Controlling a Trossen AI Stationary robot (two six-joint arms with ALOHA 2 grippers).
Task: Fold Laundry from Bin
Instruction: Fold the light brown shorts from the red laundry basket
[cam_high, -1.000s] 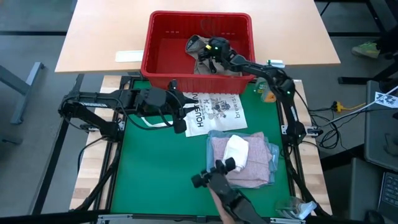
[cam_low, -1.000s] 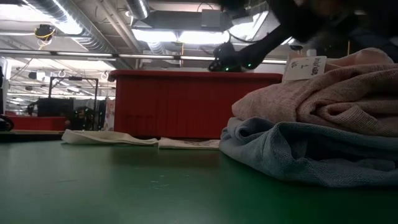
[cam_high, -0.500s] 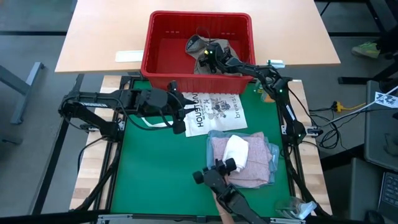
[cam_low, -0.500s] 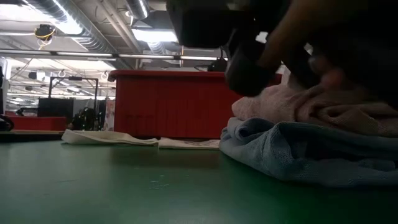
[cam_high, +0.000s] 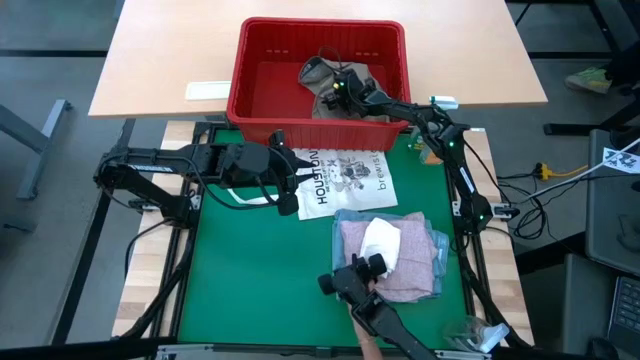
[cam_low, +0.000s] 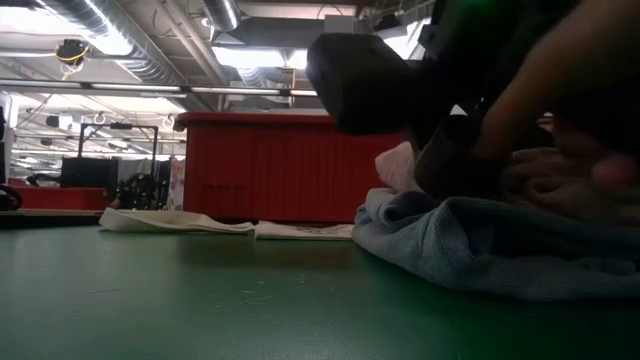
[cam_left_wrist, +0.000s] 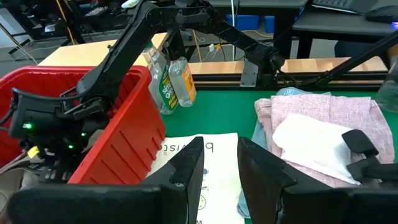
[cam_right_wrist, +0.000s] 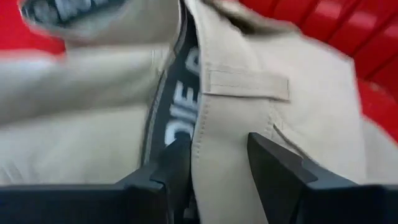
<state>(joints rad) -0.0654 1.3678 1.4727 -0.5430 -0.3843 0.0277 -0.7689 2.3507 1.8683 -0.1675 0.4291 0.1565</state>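
Right end effector, fingers parted, over khaki garment in red bin at counter's far edge; contact unclear. Left end effector, fingers parted, near tote bag.

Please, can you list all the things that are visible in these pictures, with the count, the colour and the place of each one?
bin: one, red, far end of the table, on the wooden top.
khaki garment: one, khaki-grey, inside the bin, right part.
tote bag: one, white, printed "HOUSTON", flat on the green mat in front of the bin.
pink garment: one, pale pink, folded, on the mat near the right side.
light blue garment: one, under the pink garment.
white piece: one, on top of the pink garment.
bottles: two, clear, beside the bin.
black device: one, held from the near edge over the folded stack.
left gripper: above the tote bag's edge, fingers parted.
right gripper: in the bin, over the khaki garment, fingers open.
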